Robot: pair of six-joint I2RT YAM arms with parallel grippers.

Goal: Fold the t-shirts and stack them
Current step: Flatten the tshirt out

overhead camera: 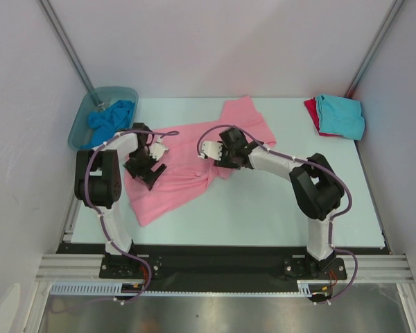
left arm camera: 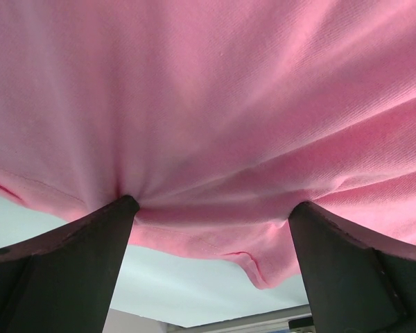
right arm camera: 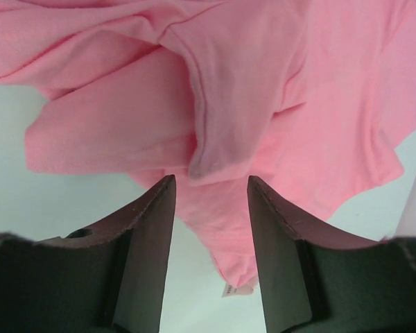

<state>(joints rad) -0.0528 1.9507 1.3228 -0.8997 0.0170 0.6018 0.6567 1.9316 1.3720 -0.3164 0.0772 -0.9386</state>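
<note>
**Left jaws.** The left gripper (left arm camera: 211, 208) stands fully spread. Its fingers (left arm camera: 90, 243) are far apart. Both tips bear against the pink t-shirt (left arm camera: 215, 104) close to a hemmed edge, but they pinch nothing and no cloth is grasped. The wide stance suits a broad reach over flat fabric. This is judged to be preparation for taking up that edge or pinning it down.

**Right jaws.** The right gripper (right arm camera: 209, 182) stands about half spread. A folded flap of the same garment lies just ahead of the gap between its fingers (right arm camera: 145, 236), clear of both inner faces. The jaws are released, not clenched on cloth. Because the gap lines up with the flap, the flap is judged to be the intended pick point.

**Work piece.** The pink t-shirt lies wrinkled and only partly spread in the middle of the table (overhead camera: 263, 215). It runs from the far centre toward the near left. This placement puts it between the arms, so each gripper reaches one side: the left over the left part, the right over the centre. A small white label (right arm camera: 236, 290) shows at one edge.

**Surroundings.**
- At the far right corner, a turquoise t-shirt (overhead camera: 343, 114) lies folded on a red t-shirt (overhead camera: 310, 109). This marks where the stack is built.
- At the far left, a translucent tub (overhead camera: 80, 128) holds a crumpled blue t-shirt (overhead camera: 111, 118), not yet folded.

**Progress.** The pink garment is judged to be early in its fold.
</note>
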